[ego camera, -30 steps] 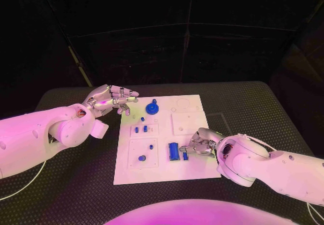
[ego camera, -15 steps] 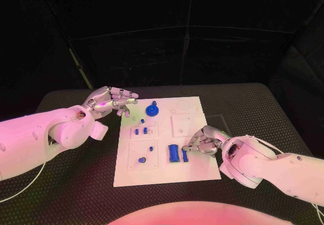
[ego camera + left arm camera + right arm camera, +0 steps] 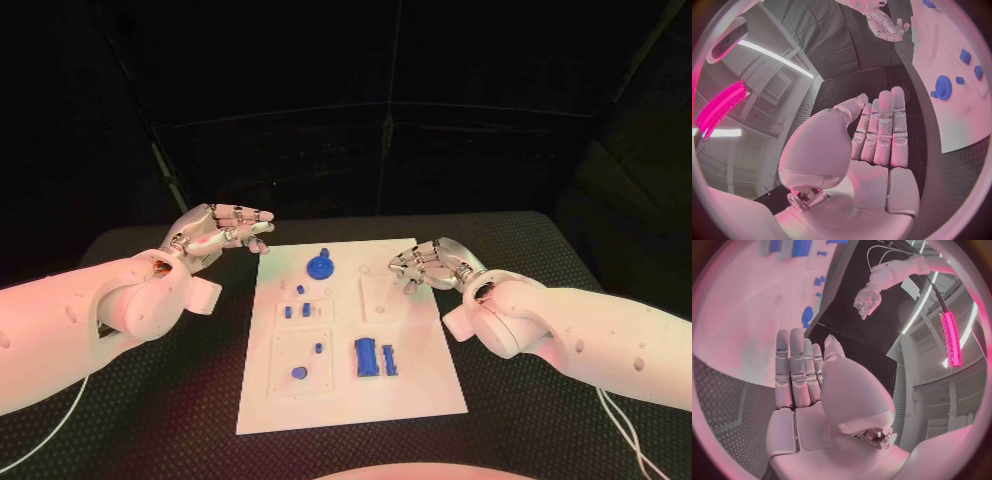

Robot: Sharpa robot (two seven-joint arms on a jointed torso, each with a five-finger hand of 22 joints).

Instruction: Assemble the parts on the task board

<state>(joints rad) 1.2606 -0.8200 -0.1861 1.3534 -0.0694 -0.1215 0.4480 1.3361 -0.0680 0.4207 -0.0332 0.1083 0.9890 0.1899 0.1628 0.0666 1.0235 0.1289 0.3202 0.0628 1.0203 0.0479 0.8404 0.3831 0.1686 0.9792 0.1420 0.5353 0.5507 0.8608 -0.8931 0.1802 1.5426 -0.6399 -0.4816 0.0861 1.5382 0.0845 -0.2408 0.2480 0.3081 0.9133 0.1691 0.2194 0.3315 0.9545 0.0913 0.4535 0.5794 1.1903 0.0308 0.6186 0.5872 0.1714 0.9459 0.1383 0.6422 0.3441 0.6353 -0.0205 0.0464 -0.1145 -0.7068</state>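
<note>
Task board (image 3: 418,385), a white plate, lies flat in the middle of the black table (image 3: 548,250), and no writing or label on it can be read. Both hands are held above it at its far end, each empty. The left hand (image 3: 216,232) hangs over the table just off the board's far left corner, palm sideways; its fingers (image 3: 879,130) lie straight, side by side and uncurled, holding nothing. The right hand (image 3: 428,265) hovers over the board's far right part; its fingers (image 3: 795,365) are likewise stretched out together and grip nothing.

On the board I count about eight blue parts. A round gear-like part (image 3: 322,267) stands near the far edge, between the two hands. Nearer, a small peg (image 3: 300,290) sits above two small blocks (image 3: 297,310) lying side by side. In the near half, two little pieces (image 3: 317,348) (image 3: 299,372) sit in the left panel, and a wide bar (image 3: 368,357) lies just beside a narrow bar (image 3: 389,359).
</note>
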